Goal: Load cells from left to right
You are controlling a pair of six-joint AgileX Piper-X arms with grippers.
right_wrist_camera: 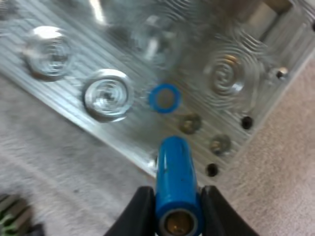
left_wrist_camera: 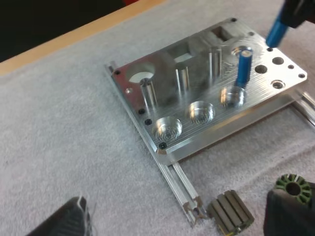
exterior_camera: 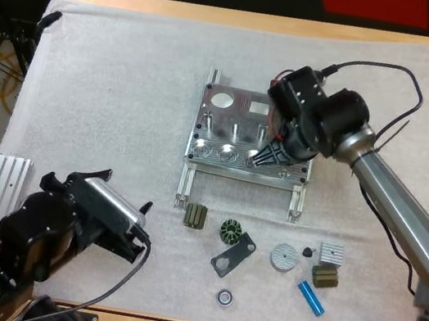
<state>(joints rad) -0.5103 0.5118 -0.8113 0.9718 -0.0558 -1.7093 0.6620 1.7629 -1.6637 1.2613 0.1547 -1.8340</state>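
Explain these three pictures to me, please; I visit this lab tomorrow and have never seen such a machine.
This is a robot with two arms at a table with a white mat. One picture looks down from behind the arms. The other two come from a camera on each wrist. On the mat sits a metal fixture with round pockets, and one blue cylinder stands in it. In front lie small dark parts and a spare blue cylinder. The right gripper holds a third blue cylinder over the fixture. The left gripper is open and holds nothing.
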